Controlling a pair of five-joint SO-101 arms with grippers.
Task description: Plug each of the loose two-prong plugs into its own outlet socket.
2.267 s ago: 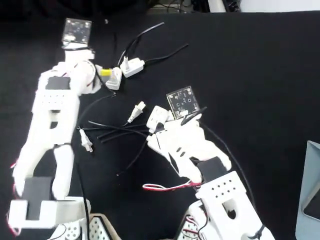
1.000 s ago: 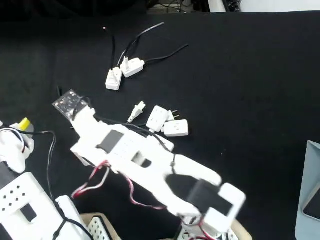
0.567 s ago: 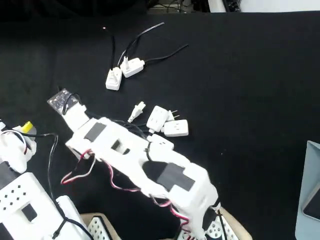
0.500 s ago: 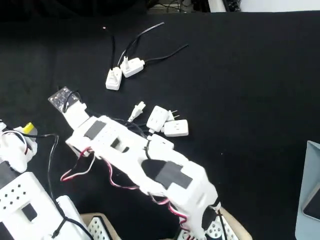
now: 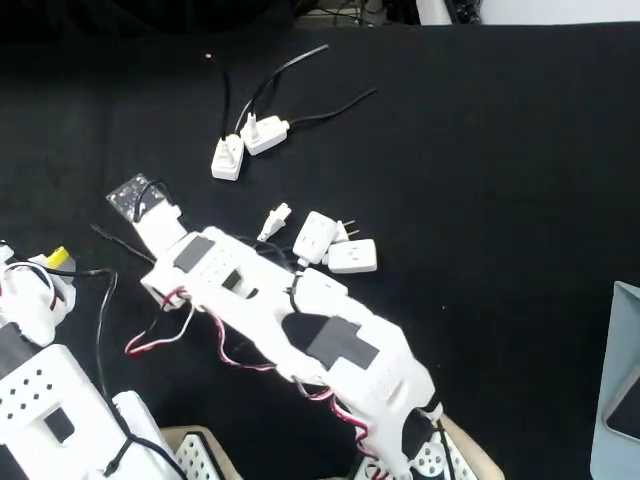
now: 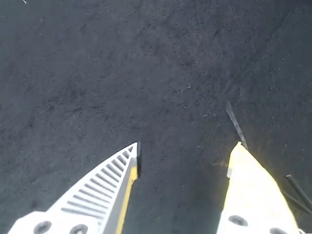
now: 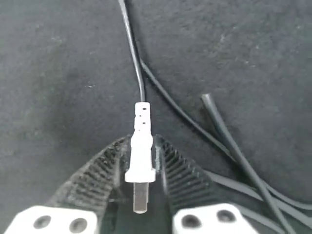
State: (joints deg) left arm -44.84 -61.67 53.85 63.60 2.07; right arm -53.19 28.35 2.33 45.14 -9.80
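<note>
My right gripper [image 7: 141, 142] is shut on a white two-prong plug [image 7: 141, 158], whose prongs point back toward the wrist and whose black cord [image 7: 132, 53] runs away over the cloth. In the high view the right arm [image 5: 250, 295] lies across the table's near left. My left gripper [image 6: 187, 146] is open over bare black cloth, and its yellow fingertip [image 5: 55, 258] shows at the left edge. A loose white plug [image 5: 272, 222] lies beside two white sockets [image 5: 315, 235] [image 5: 352, 256]. Two more sockets [image 5: 228, 158] [image 5: 265, 133] lie farther back, each with a cord running from it.
Black cords [image 7: 229, 146] cross the cloth next to the held plug. A thin cable end [image 6: 235, 126] lies by the left gripper. A grey bin [image 5: 618, 400] stands at the right edge. The right half of the black cloth [image 5: 500, 180] is bare.
The left arm has drawn back from the far sockets to the near left corner. The right arm has swung left from the centre sockets, then shifted slightly right and away.
</note>
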